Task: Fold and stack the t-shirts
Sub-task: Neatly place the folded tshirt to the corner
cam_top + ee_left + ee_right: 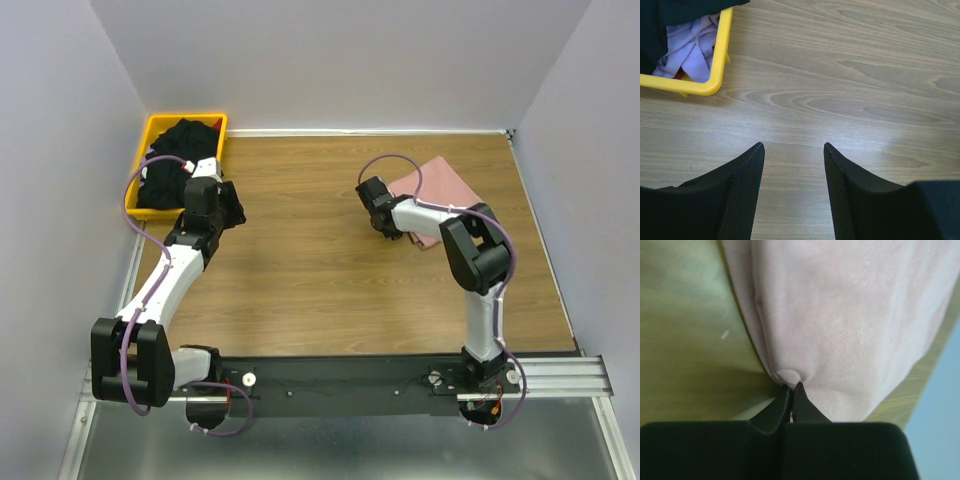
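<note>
right end effector [791, 386] pinched on pink t-shirt [840, 315], clear only from its wrist, left end effector [793, 146] wide above bench [865, 75], lilac cloth [690, 55] in yellow bin [722, 50], upper left

Pink shirt [450, 185] near corner hidden under right arm [470, 250]; runs off right wrist view's top. Yellow bin [722, 50] cut by edge. Black shirts [180, 150] tangled, count unclear.

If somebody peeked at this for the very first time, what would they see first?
Probably the bright yellow bin in the far left corner of the table, stuffed with black clothes. Then the folded pink t-shirt on the far right side, with the right gripper pinched shut on its edge. The left gripper hangs open over bare wood beside the bin.
</note>
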{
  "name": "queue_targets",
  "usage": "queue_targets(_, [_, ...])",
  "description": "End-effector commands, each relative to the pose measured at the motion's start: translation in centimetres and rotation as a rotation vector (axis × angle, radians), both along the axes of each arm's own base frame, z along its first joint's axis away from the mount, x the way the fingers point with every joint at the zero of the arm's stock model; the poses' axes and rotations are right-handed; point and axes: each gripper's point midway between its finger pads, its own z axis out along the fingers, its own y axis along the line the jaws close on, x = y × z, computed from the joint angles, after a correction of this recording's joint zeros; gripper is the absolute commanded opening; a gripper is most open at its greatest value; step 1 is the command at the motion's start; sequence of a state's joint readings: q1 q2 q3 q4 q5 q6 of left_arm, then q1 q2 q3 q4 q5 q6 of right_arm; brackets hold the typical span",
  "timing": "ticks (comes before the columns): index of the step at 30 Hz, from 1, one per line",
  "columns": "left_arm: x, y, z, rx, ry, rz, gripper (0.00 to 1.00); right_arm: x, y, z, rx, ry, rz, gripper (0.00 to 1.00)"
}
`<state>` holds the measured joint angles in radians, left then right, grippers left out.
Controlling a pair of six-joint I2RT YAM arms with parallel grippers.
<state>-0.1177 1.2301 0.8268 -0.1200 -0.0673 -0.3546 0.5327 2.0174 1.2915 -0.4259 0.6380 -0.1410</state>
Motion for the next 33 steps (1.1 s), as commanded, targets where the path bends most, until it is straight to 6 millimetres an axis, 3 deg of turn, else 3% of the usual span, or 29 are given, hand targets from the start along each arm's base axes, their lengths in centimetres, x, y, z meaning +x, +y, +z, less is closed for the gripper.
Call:
queue_targets(1, [0.1,0.1,0.3,0.004,-0.018,-0.010,0.58,2.9,-3.3,-1.5,-0.223,-0.011,-0.019,0.01])
queue_targets(2, [0.1,0.1,0.2,0.007,-0.014,-0.010,0.58,4.4,-3.2,-0.7,-0.230,-0.032,-0.014,0.01])
queue_targets(4, [0.1,0.2,0.0,0.010,-0.008,-0.008,0.58,6.1,-4.5,-1.5,-0.233,-0.030,-0.040,0.01])
queue_targets(5, [0.1,0.2,-0.2,0.010,-0.005,-0.006,0.58,8.0,-5.0,-0.6,-0.212,-0.070,-0.069,0.01])
queue_targets(8, [0.2,0.2,-0.5,0.006,0.003,-0.005,0.58,11.2,-6.5,-0.5,-0.213,-0.105,-0.104,0.01])
queue_targets(12, [0.4,0.0,-0.9,-0.004,0.002,-0.008,0.58,14.0,-8.0,-2.0,-0.235,-0.119,-0.137,0.01])
queue_targets(13, [0.4,0.0,-1.0,-0.004,0.005,-0.008,0.58,15.6,-7.9,-0.9,-0.219,-0.164,-0.151,0.01])
queue_targets(14, [0.5,-0.1,-1.3,-0.004,0.011,-0.011,0.58,16.0,-8.2,-2.1,-0.226,-0.154,-0.155,0.01])
queue_targets(17, [0.5,-0.2,-1.8,-0.004,0.024,-0.017,0.58,18.5,-8.8,-1.1,-0.222,-0.212,-0.176,0.01])
queue_targets(19, [0.5,-0.2,-2.2,-0.005,0.033,-0.017,0.58,19.3,-9.6,-2.1,-0.231,-0.210,-0.185,0.01])
queue_targets(20, [0.5,-0.3,-2.4,-0.007,0.036,-0.021,0.58,20.3,-9.7,-1.1,-0.218,-0.247,-0.199,0.01])
queue_targets(21, [0.6,-0.4,-2.5,-0.010,0.041,-0.027,0.58,20.6,-10.4,-1.7,-0.221,-0.251,-0.218,0.01])
queue_targets(24, [0.7,-0.4,-3.0,-0.008,0.054,-0.027,0.58,21.9,-11.3,-0.7,-0.221,-0.298,-0.248,0.02])
queue_targets(27, [0.6,-0.6,-3.2,-0.009,0.057,-0.035,0.58,22.4,-13.3,-1.0,-0.228,-0.313,-0.282,0.03])
queue_targets(33, [0.8,-0.7,-3.4,-0.012,0.059,-0.042,0.57,22.5,-15.2,-1.2,-0.231,-0.311,-0.298,0.09])
